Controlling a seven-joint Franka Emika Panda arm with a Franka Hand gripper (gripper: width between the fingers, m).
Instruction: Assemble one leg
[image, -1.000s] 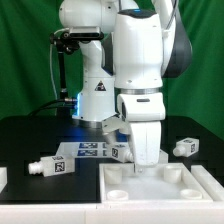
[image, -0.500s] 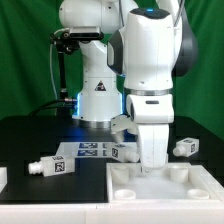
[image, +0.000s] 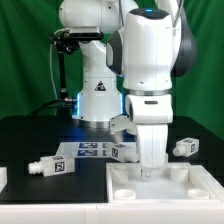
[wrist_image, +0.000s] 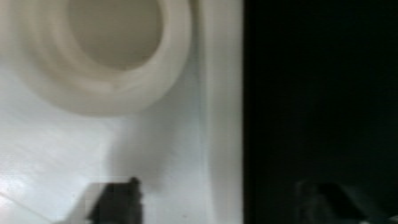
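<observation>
the gripper (image: 149, 170) hung spread and empty at the panel's (image: 203, 194) far edge; descending further could shove it askew.

Smooth white plastic with a slight sheen: panel (image: 165, 200). White plastic, matt printed tags: leg (image: 48, 167). Glossy white shell: arm (image: 150, 50). Matt black: table (image: 30, 135).

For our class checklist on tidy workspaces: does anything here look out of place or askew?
Nothing looks damaged or spilled. One leg lies tipped on its side on the table at the exterior view's left.
</observation>
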